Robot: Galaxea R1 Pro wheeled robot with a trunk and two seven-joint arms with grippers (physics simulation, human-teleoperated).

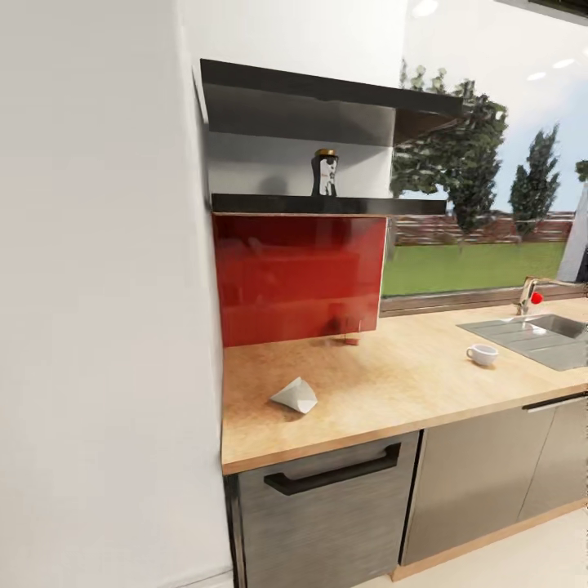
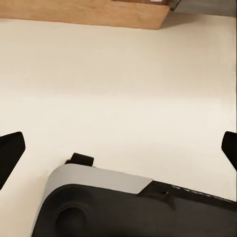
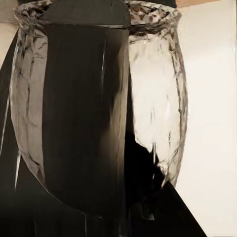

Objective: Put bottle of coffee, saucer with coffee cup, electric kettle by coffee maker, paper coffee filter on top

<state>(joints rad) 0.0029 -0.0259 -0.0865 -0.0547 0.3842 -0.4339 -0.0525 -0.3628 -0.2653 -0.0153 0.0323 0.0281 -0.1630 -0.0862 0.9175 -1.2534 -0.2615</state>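
On countertop [image 1: 392,384]: filter [image 1: 296,396] near front edge | left tool [image 2: 118,148] open | right tool grips kettle [image 3: 98,108]

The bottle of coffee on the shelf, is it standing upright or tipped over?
Upright. The bottle of coffee stands on its base on the dark kitchen shelf, its gold cap at the top.

The worktop [image 1: 392,384] is pale wood and serves as the landmark here. Above its back edge hangs a glossy red panel [image 1: 298,273], and above that a dark open shelf unit [image 1: 318,139] is fixed to the white wall [image 1: 98,286]. At the worktop's far end sits a steel sink [image 1: 535,335] with a tap [image 1: 527,294] behind it. Behind the worktop a window [image 1: 490,212] shows grass and trees. Below the worktop's front edge is a grey drawer with a black handle [image 1: 331,474], beside plain cabinet doors [image 1: 490,474].
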